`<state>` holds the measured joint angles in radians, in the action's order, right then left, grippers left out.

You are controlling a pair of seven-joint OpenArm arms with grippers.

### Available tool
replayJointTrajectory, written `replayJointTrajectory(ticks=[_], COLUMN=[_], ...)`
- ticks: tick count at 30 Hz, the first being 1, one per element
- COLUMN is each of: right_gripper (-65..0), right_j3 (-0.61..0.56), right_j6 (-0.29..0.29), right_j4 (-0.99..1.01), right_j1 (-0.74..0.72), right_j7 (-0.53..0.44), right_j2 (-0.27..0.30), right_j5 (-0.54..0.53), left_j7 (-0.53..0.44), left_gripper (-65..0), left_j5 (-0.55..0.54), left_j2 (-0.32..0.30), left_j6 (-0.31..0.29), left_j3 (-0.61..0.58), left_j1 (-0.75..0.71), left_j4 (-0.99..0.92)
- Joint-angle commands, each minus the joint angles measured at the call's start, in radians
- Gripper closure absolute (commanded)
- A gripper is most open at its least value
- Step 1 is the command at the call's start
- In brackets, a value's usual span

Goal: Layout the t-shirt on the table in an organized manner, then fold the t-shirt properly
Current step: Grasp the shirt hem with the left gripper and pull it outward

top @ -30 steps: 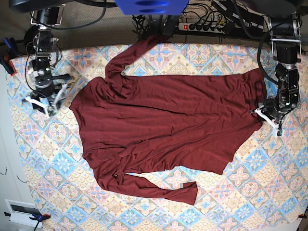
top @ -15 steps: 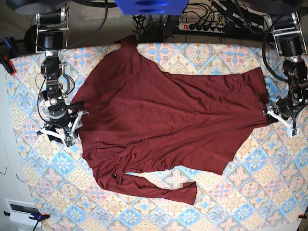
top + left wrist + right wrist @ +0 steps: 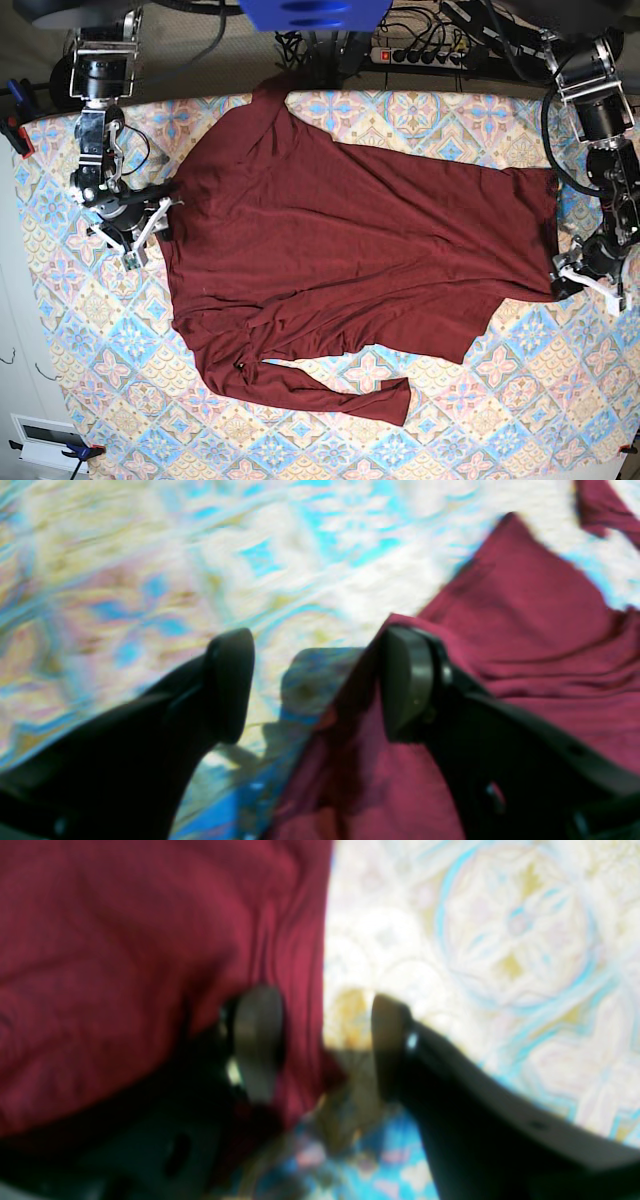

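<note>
T-shirt (image 3: 350, 260): one, on one table (image 3: 80, 330); two arms.

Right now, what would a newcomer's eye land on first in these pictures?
The dark maroon t-shirt dominates, spread across the middle of the table with its pastel diamond tiles, one sleeve trailing toward the near edge. At either side edge of the shirt sits a gripper, the left gripper and the right gripper, both with jaws open at the fabric's border.
</note>
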<state>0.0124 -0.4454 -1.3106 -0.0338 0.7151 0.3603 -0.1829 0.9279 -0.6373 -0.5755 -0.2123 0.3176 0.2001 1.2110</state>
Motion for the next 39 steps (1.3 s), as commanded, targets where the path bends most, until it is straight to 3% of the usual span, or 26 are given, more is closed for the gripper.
replayJointTrajectory(ticks=[1, 4, 8, 10, 12, 19, 24, 36, 39], right_gripper=[-28.8, -22.5, -5.3, 0.0, -0.6, -0.7, -0.7, -1.0, -1.0], right_j3=[-0.004, -0.001, 0.004, 0.004, 0.014, 0.229, 0.252, 0.254, 0.258], right_j6=[-0.003, -0.003, -0.003, -0.003, -0.003, -0.003, -0.005, -0.005, -0.005], right_j4=[0.003, 0.010, 0.013, 0.018, 0.018, 0.090, 0.200, 0.362, 0.394], right_j1=[-0.031, -0.058, -0.062, -0.062, -0.062, -0.061, -0.110, -0.251, -0.277], right_j7=[0.024, 0.024, 0.024, 0.024, 0.025, 0.025, 0.015, -0.015, -0.042], right_j2=[0.007, 0.007, 0.007, 0.009, 0.010, 0.010, 0.047, 0.065, 0.070], right_j5=[0.026, 0.026, 0.024, 0.024, 0.024, 0.024, 0.026, 0.033, 0.116], left_j7=[-0.019, -0.017, 0.018, 0.024, 0.023, 0.013, 0.007, -0.206, -0.274], left_gripper=[-38.4, -38.4, -38.4, -38.4, -38.4, -38.7, -38.9, -39.0, -39.0], left_j5=[-0.002, 0.010, 0.061, 0.061, 0.061, 0.063, 0.064, 0.064, 0.063], left_j2=[-0.028, 0.009, 0.038, 0.038, 0.038, 0.038, 0.074, 0.174, 0.200], left_j6=[0.006, 0.006, 0.006, 0.006, 0.006, 0.006, 0.006, 0.007, 0.007], left_j3=[0.008, 0.007, 0.010, 0.010, 0.012, 0.010, -0.027, -0.269, -0.324], left_j1=[0.034, 0.075, 0.108, 0.109, 0.109, 0.117, 0.195, 0.421, 0.471], left_j4=[0.014, 0.013, 0.013, 0.014, 0.014, 0.013, -0.081, -0.454, -0.543])
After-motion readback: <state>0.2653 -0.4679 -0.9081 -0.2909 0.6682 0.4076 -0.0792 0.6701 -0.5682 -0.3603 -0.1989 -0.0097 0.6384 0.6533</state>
